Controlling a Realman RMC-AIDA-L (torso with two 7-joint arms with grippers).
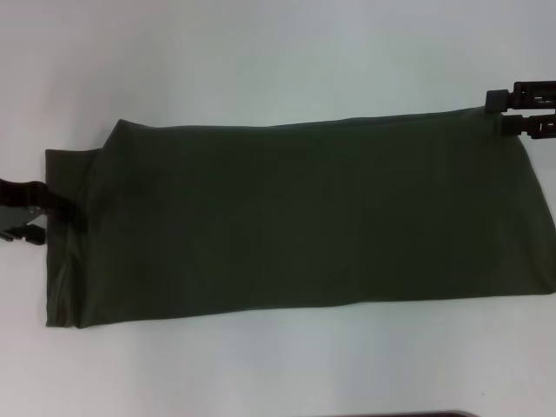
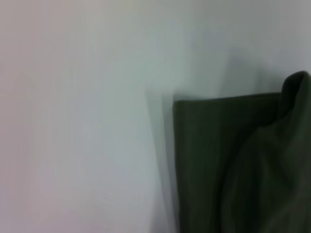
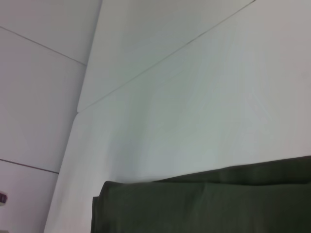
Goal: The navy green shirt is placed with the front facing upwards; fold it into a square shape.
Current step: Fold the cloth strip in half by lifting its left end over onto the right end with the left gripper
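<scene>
Soft, light, floppy navy green shirt (image 1: pixel 295 217), best pinched at end corners; left gripper (image 1: pixel 35 217) and right gripper (image 1: pixel 512 111) there, grip unclear.

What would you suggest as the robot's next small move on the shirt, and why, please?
Probably fold one short end over toward the other. The navy green shirt lies as a long band, wider than a square, with the left end effector and right end effector already at opposite ends.
</scene>
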